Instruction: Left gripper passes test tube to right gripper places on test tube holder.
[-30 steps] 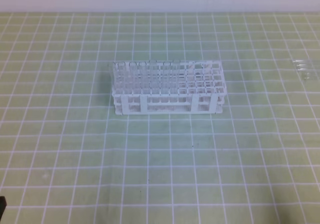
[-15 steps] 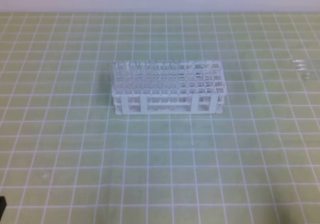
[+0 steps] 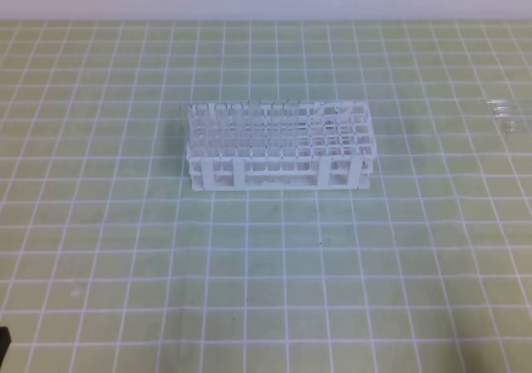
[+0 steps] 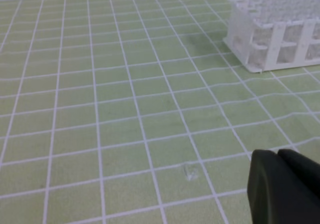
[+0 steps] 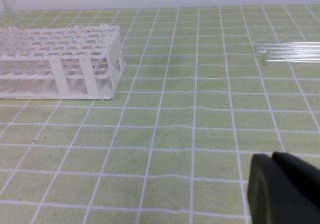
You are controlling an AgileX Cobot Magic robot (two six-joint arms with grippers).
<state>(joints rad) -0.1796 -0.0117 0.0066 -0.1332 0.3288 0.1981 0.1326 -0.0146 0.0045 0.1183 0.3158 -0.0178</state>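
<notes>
The white test tube holder [image 3: 280,147] stands in the middle of the green grid mat, with several clear tubes upright in its left half. It also shows in the left wrist view [image 4: 280,32] and the right wrist view [image 5: 60,59]. Clear glass test tubes [image 3: 504,112] lie side by side on the mat at the far right, and they appear in the right wrist view too [image 5: 292,52]. The left gripper [image 4: 277,155] is low over the mat, left of the holder, shut and empty. Well short of the lying tubes, the right gripper [image 5: 272,158] is also shut and empty.
A green mat with a white grid [image 3: 125,248] covers the table up to a pale wall at the back. A small black part [image 3: 3,345] shows at the bottom left corner of the exterior view.
</notes>
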